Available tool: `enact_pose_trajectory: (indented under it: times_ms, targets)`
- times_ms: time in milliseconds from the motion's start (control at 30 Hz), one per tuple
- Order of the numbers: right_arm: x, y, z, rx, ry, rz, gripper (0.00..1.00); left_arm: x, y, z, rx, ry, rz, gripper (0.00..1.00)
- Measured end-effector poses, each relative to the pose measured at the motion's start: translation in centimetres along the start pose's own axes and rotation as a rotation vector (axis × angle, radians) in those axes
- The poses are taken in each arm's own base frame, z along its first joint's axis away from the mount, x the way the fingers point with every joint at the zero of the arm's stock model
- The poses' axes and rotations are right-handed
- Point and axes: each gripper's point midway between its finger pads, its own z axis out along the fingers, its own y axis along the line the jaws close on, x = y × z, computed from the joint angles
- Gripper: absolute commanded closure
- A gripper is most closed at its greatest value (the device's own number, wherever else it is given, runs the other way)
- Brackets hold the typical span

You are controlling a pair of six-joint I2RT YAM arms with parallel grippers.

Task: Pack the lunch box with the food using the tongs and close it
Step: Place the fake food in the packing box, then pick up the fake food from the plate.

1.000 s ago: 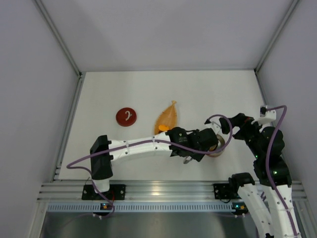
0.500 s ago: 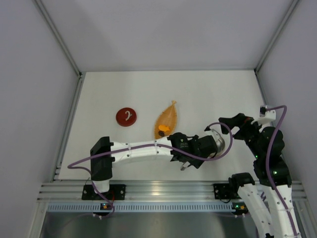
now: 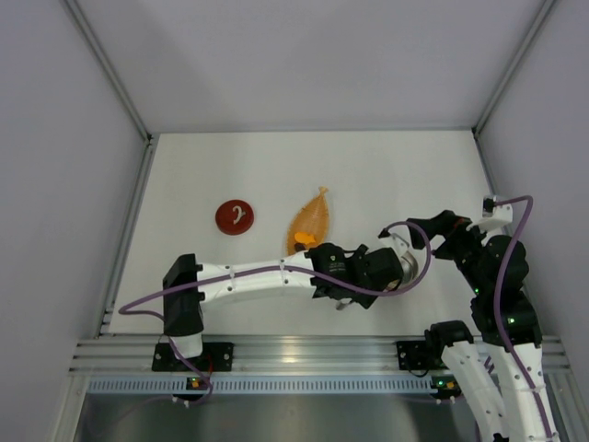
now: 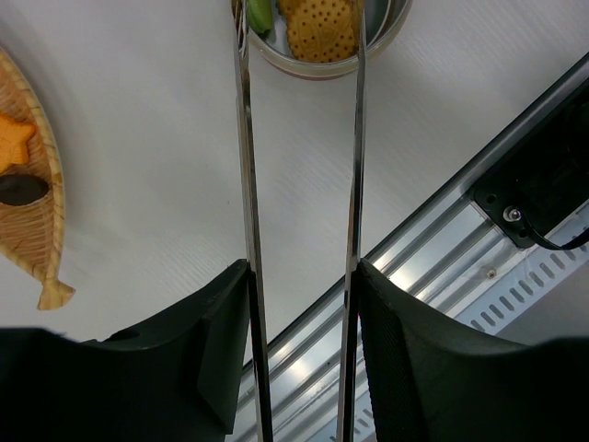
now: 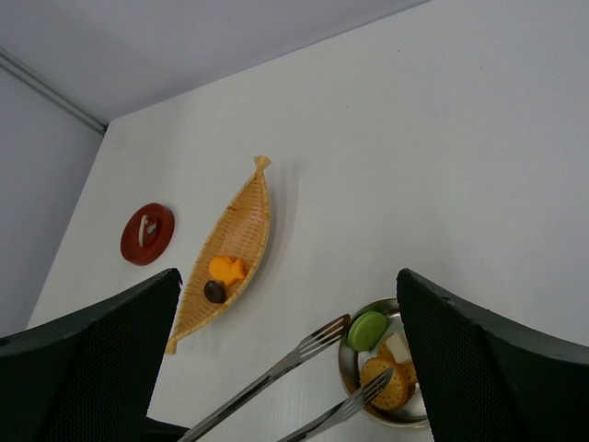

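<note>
The lunch box (image 5: pixel 341 361) stands open at the front right, holding a green piece (image 5: pixel 367 329), a round cracker (image 5: pixel 385 382) and other food. My left gripper (image 4: pixel 302 272) holds the tongs (image 4: pixel 245 184). Their two arms are spread, with the tips over the box rim (image 4: pixel 322 69) and nothing between them. The orange tray (image 5: pixel 244 216) still holds an orange piece (image 5: pixel 226 269) and a dark piece (image 5: pixel 214 291). The red lid (image 5: pixel 146 234) lies flat, left of the tray. My right gripper (image 5: pixel 287 276) hangs open and empty above the box.
The metal rail (image 4: pixel 433 267) runs along the table's near edge, close to the left gripper. Grey walls (image 3: pixel 92 138) enclose the table on three sides. In the top view the left arm (image 3: pixel 267 274) stretches across the front of the table.
The left gripper has stayed almost in place, and the tongs' arms have spread apart. The right arm has barely moved.
</note>
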Motion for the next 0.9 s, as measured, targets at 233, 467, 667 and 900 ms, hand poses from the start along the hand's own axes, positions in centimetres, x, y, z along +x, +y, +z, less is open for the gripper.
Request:
enact_pose_trajectory:
  times_ms: [233, 467, 667, 900]
  targets:
    - [0.0, 0.0, 0.0, -0.001, 0.0, 0.0, 0.01, -2.3, 1.5, -3.5, -0.025, -0.098, -0.029, 0.46]
    - [0.1, 0.2, 0.0, -0.011, 0.006, 0.003, 0.01, -4.3, 5.5, -8.5, -0.06, -0.206, -0.125, 0.46]
    - [0.2, 0.5, 0.1, -0.024, 0.014, 0.01, 0.0, -1.9, 12.8, -9.2, -0.154, -0.185, -0.26, 0.46]
    - [0.7, 0.5, 0.6, -0.03, 0.044, 0.014, 0.0, 2.5, 16.3, -7.1, -0.205, -0.056, -0.316, 0.46]
